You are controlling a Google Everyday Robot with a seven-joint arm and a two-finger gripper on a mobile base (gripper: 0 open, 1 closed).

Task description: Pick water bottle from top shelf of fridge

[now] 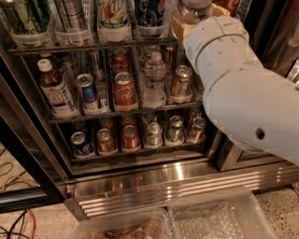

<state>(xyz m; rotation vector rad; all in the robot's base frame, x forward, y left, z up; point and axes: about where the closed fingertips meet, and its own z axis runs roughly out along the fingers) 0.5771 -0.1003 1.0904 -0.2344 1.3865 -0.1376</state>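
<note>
The fridge [163, 179] stands open in front of me, with wire racks of drinks. The top shelf [70, 46] holds tall cans in clear cup holders. At its right end, a clear bottle that looks like the water bottle [192, 6] shows only partly at the top edge of the camera view. My gripper [183, 25] is at the base of that bottle, at the right end of the top shelf. My white arm [243, 93] hides most of the gripper and the shelf's right end.
The middle rack holds a brown white-capped bottle [53, 88], soda cans [124, 88] and a small labelled water bottle [154, 77]. Short cans [131, 137] fill the bottom rack. Two clear plastic bins [219, 217] sit on the floor in front. Cables [18, 219] lie at the lower left.
</note>
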